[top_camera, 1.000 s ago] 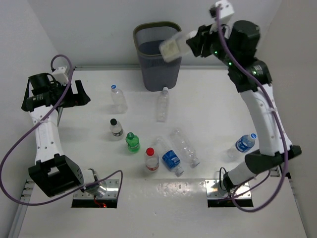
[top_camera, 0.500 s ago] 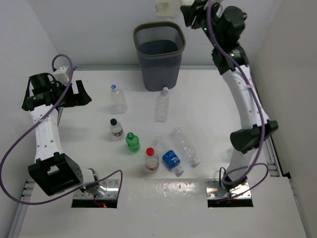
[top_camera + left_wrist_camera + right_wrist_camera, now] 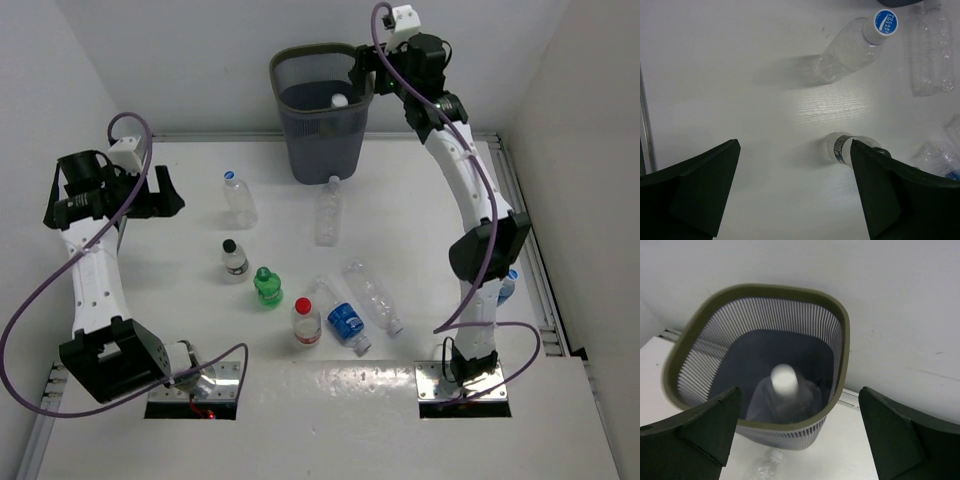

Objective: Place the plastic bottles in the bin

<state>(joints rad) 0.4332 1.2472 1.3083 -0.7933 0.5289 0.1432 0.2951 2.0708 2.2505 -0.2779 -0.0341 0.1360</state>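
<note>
Now, white-capped bottle (image 3: 784,390) inside mesh bin (image 3: 770,288), cap up, both arms' jaws wide and empty

Right arm stretches high and far forward, right gripper (image 3: 360,75) spread wide and empty; left arm stands bent, left gripper (image 3: 165,192) likewise spread.

**Sheen on the desk, mesh on the bin**

The white desk (image 3: 740,75) gleams softly, fine grain showing. The bottles (image 3: 847,50) are clear, glossy plastic, one ridged. The bin (image 3: 695,355) is dark ribbed mesh under a smooth olive rim. On the left gripper (image 3: 794,145), fingers (image 3: 695,190) look matt black.
</note>
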